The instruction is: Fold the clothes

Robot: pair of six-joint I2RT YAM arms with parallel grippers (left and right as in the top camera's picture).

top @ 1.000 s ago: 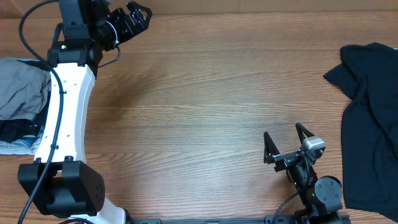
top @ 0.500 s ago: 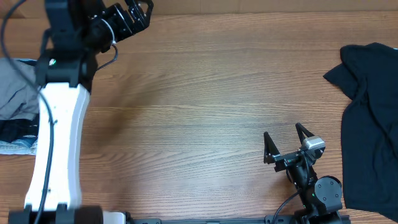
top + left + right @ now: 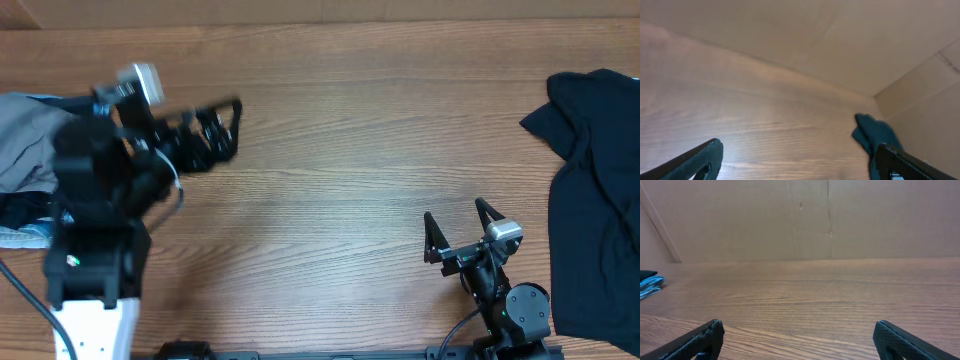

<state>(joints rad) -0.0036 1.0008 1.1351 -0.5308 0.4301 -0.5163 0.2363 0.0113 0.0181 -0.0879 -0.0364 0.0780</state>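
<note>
Wood-grain table (image 3: 340, 150) fills the overhead view, with the clothes lying at its two ends. A wrinkled grey garment (image 3: 22, 145) is bunched at the far left edge, with a dark piece and a bit of blue-and-white cloth (image 3: 20, 237) just below it. A large black garment (image 3: 598, 200) is spread along the right edge. The left gripper (image 3: 215, 130), blurred, hangs over bare wood just to the right of the grey garment, its jaws spread wide and nothing between them. The right gripper (image 3: 458, 228) sits near the front edge, left of the black garment and apart from it, its two fingers also splayed wide and empty. From the left wrist, the left gripper (image 3: 799, 152) shows one dark finger in each lower corner of the frame, with mostly bare table between them. The black garment (image 3: 874, 134) lies far across the table, next to a plain brown wall (image 3: 790, 30). From the right wrist, the right gripper (image 3: 797, 330) looks the same, its fingers far apart over bare wood and a brown wall (image 3: 815, 220) behind. A sliver of dark and blue cloth (image 3: 649, 284) shows at the left edge, well away from the fingers.
</note>
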